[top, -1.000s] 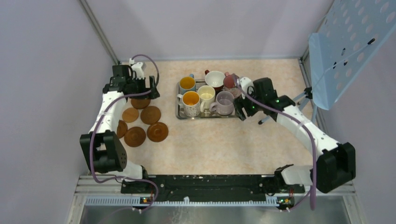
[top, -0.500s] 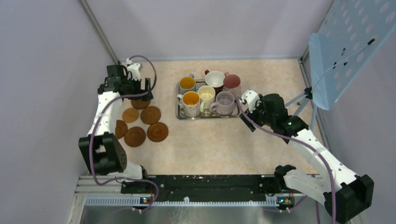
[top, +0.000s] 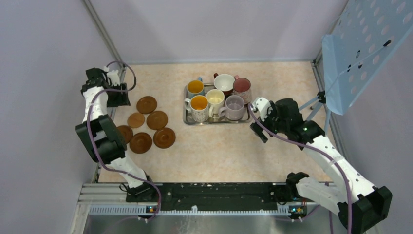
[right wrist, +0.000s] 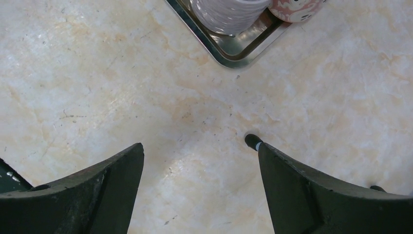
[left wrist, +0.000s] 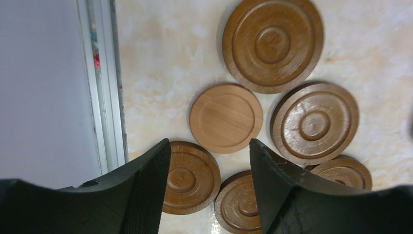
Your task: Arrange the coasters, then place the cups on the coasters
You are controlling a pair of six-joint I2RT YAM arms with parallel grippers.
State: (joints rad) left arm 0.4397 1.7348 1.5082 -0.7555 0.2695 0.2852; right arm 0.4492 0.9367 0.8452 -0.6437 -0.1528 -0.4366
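Several brown coasters lie in a loose cluster at the table's left; the far coaster [top: 146, 104] [left wrist: 272, 44] lies apart, with a paler, plain one [top: 136, 120] [left wrist: 226, 117] among the rest. My left gripper [top: 119, 97] [left wrist: 209, 146] hovers open above the cluster by the left wall, holding nothing. Several cups stand on the steel tray [top: 216, 121]: blue [top: 195, 87], white patterned [top: 198, 107], cream [top: 215, 100], lilac [top: 234, 106] [right wrist: 229, 14], red [top: 224, 83], maroon-pink [top: 242, 87]. My right gripper [top: 257, 127] [right wrist: 200, 148] is open over bare table off the tray's near right corner [right wrist: 234, 56].
A blue perforated panel [top: 360, 44] on a tripod stands at the right; one black tripod foot [right wrist: 252, 140] rests by my right finger. An aluminium rail [left wrist: 102, 83] and the wall close off the left side. Walls enclose the back.
My left gripper drew back left from the far coaster toward the wall, its jaws narrowing somewhat. My right gripper pulled away from the tray's right side, its jaws spreading wider.
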